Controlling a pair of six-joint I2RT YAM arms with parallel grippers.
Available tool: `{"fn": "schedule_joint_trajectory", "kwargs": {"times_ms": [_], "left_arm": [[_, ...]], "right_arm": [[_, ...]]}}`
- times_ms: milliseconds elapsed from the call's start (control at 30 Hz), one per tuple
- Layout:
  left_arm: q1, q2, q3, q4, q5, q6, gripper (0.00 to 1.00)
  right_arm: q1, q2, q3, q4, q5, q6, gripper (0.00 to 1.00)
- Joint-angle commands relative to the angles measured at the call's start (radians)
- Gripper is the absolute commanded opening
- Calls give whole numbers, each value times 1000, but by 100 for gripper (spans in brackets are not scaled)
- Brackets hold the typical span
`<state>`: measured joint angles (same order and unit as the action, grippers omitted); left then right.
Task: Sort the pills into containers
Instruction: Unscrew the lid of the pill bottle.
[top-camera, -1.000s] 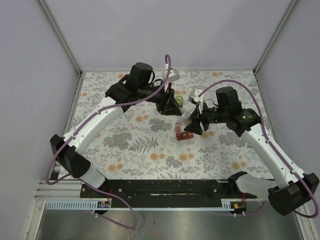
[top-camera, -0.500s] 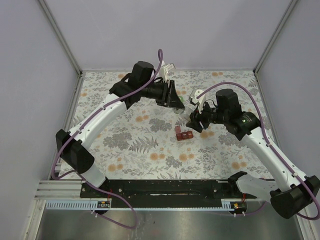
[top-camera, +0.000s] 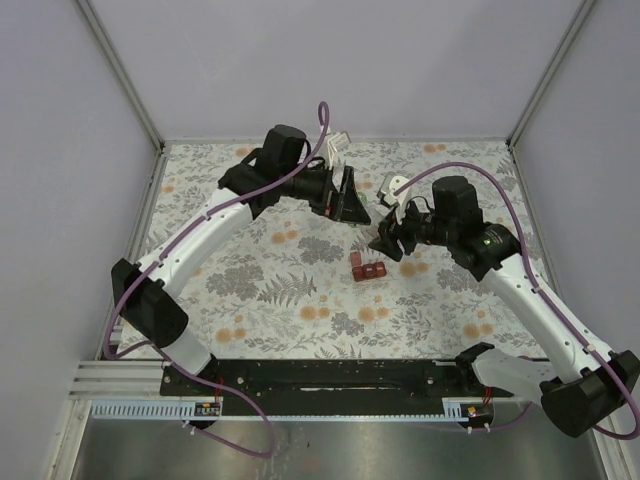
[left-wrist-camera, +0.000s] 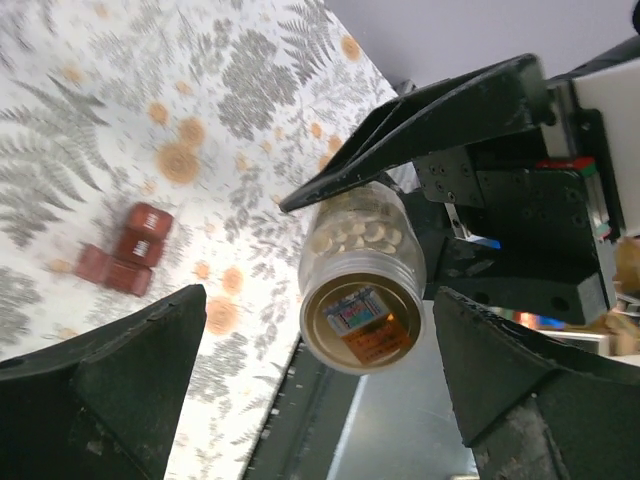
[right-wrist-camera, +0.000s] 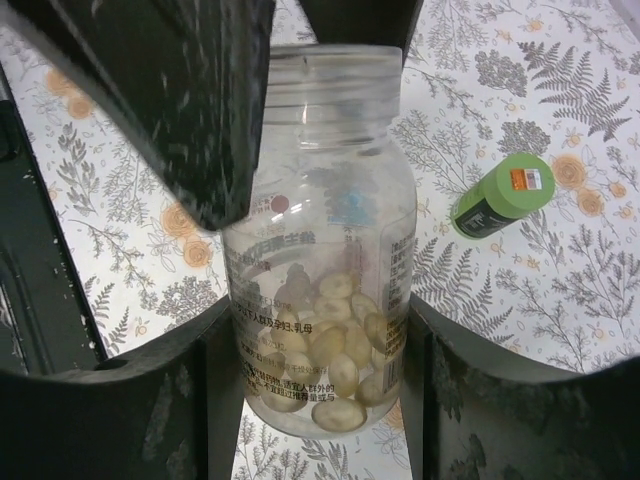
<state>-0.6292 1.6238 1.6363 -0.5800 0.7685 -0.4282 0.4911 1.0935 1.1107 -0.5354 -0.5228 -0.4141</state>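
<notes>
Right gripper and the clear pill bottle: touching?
Touching. Right wrist view: both fingers of the right gripper press flush against opposite walls of the clear pill bottle, with no gap.

Small printed characters (right-wrist-camera: 262, 322) on clear pill bottle (right-wrist-camera: 320, 250), illegible, sticker (right-wrist-camera: 524, 180) on green bottle (right-wrist-camera: 497, 198) unreadable

Illumination was bright, even and diffuse from above, leaving only faint soft shadows on the cloth (top-camera: 290, 300) in the top view; the left wrist view was motion-blurred at upper left, and the right wrist view's lower corners were dark and out of focus.
</notes>
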Motion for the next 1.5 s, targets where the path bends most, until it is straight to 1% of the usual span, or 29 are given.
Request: {"fn": "schedule_joint_trajectory", "kwargs": {"times_ms": [0,33,100,167,200,267,333,467,600,767,833,933,1100,1200,1367,1467], "left_arm": [[37,-131,11,54,-11,263,99],[40,-151,8,55,-5,325,99],[42,-183,0,33,30,513,99],[42,-199,13,-35,67,682,99],[42,-199,22,-73,96,762,99],[42,-199,40,-214,168,957,99],[40,-194,53,-315,233,1128,99],[39,-186,51,-408,284,1339,99],[33,-173,49,-466,319,1491,99],[-7,-157,39,-483,313,1551,99],[-18,-153,37,-483,311,1554,97],[-23,-145,40,-478,313,1556,90],[-23,-137,51,-468,302,1533,73],[-24,-133,42,-466,299,1534,72],[-24,-133,25,-451,302,1519,74],[-27,-131,22,-435,299,1504,71]], "right_arm": [[9,3,12,19,-77,9,0],[10,8,14,8,-98,9,0],[10,23,20,-29,-143,5,0],[9,39,29,-63,-202,-3,0],[9,49,32,-78,-236,-6,0],[9,74,44,-113,-302,-11,0],[9,101,64,-147,-356,-18,0],[9,135,93,-185,-442,-26,0],[7,170,124,-236,-517,-45,0],[9,227,175,-339,-598,-106,0],[9,246,190,-366,-612,-123,0],[9,259,195,-377,-623,-129,0],[7,258,195,-382,-620,-135,0],[10,255,195,-385,-617,-138,0],[7,253,190,-380,-611,-138,0],[9,253,192,-376,-608,-132,0]]}}
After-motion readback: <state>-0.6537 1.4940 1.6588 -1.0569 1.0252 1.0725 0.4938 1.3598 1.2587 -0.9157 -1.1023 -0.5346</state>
